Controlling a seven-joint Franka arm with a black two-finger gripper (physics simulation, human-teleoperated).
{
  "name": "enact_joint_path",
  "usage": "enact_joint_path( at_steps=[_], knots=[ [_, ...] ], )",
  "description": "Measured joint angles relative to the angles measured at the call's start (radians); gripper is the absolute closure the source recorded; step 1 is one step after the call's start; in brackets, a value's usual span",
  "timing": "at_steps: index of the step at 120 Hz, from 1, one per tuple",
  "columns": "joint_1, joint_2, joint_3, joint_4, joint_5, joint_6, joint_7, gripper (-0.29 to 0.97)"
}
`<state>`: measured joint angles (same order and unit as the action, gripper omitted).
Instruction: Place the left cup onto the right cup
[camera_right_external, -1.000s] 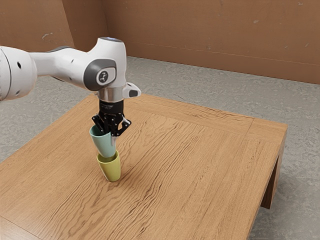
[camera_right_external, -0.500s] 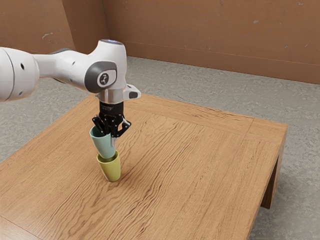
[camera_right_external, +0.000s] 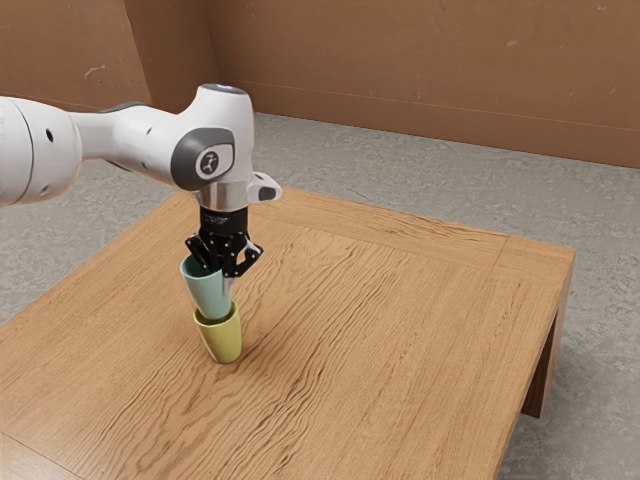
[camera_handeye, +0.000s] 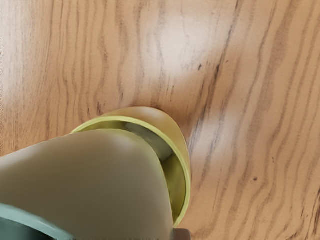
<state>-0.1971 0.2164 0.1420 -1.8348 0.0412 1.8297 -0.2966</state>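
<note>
White wrist (camera_right_external: 226, 178) vertical, jaws seemingly pinching teal cup (camera_right_external: 207, 292).

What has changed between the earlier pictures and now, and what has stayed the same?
Very little. The wrist joint turned slightly: the mark on its grey disc rotated, and the white housing sank a little. Nothing was visibly picked up or released. The gripper stayed at the rim of the teal cup, which stayed tilted inside the yellow cup. The yellow cup kept its place on the table.
</note>
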Motion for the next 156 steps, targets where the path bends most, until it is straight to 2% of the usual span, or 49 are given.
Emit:
enact_joint_path(
  at_steps=[156],
  knots=[
    [-0.001,0.018,0.001,-0.002,-0.010,0.026,-0.008,0.78]
  ],
)
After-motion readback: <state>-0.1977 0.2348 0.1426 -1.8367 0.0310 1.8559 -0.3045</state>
